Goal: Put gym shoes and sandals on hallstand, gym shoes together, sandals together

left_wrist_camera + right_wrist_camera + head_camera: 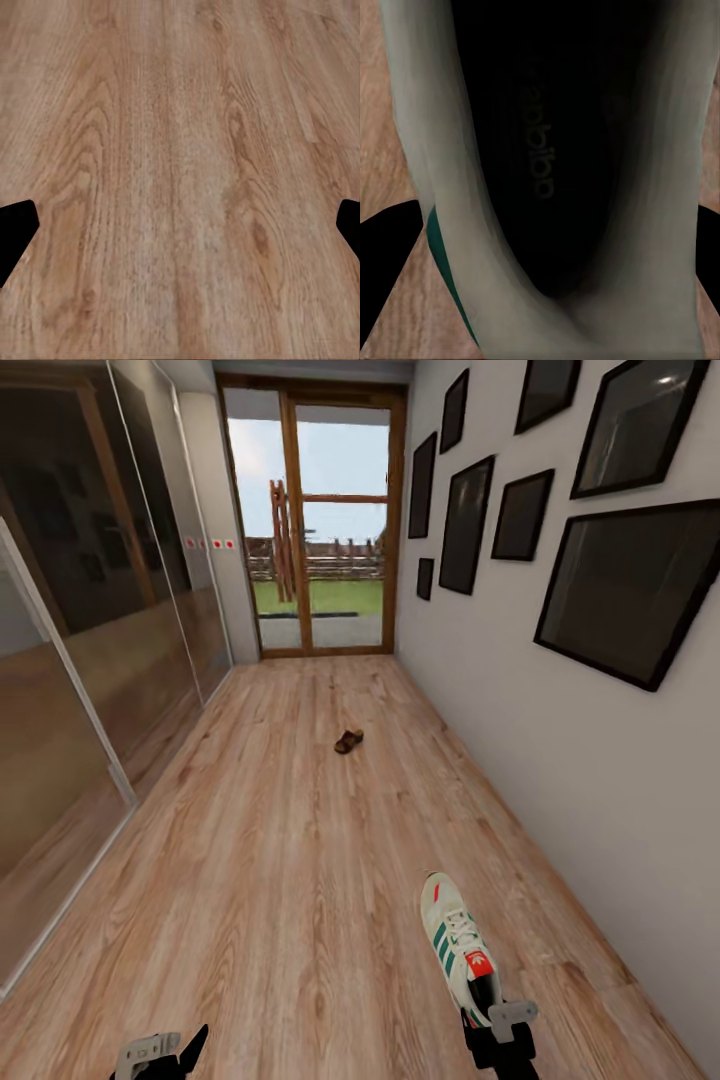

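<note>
Corridor floor (260, 880) of light wood planks runs up the middle of the head view toward a glass door (315, 530), with 1 gym shoe (458, 948) held up off the floor at lower right, toe pointing up the frame, and 1 brown sandal (348, 741) well apart from it near the centre. At the lower right edge the right gripper (497, 1032) sits at the shoe's heel, its fingers spread to either side of the heel opening (540, 150) in the right wrist view, gripping it. At lower left the left gripper (160, 1050) hangs released over bare planks (180, 165), grasping nothing.
</note>
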Controlling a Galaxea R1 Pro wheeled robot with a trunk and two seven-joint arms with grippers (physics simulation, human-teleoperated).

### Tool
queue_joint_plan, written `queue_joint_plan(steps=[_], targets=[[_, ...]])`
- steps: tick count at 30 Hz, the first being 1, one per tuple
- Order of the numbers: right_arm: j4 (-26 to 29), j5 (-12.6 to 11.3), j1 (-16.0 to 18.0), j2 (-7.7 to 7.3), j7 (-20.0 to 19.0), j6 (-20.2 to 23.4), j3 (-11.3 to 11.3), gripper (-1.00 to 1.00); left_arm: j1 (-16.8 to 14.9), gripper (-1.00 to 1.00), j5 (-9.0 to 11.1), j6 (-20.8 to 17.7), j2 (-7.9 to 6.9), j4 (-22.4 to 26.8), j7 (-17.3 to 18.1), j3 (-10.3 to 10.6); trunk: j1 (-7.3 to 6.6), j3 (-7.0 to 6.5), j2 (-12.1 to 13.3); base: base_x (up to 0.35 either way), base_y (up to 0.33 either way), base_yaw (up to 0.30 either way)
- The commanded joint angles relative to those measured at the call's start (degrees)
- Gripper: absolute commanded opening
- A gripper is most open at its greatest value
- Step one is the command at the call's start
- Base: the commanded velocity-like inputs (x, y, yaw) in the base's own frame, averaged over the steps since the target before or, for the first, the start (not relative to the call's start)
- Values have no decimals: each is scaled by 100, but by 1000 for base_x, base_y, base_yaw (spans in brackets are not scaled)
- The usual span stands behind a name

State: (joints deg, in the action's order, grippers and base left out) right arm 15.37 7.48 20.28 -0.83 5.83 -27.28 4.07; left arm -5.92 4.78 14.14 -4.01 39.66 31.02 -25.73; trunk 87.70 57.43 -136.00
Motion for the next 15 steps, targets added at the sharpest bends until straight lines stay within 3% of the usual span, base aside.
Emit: queue_joint_plan(steps=[1,9,15], targets=[[0,37,3,-5,59,-5,41,-100,-6,100,49,-8,1,-11,48,-11,2,5,-2,286,198,257],[1,34,3,-5,65,-5,39,-100,-6,100,52,-8,-3,-11,45,-11,2,5,-2,298,148,260],[1,36,3,-10,62,-5,33,-100,-6,100,57,-8,-2,-11,44,-11,2,5,-2,331,20,104]])
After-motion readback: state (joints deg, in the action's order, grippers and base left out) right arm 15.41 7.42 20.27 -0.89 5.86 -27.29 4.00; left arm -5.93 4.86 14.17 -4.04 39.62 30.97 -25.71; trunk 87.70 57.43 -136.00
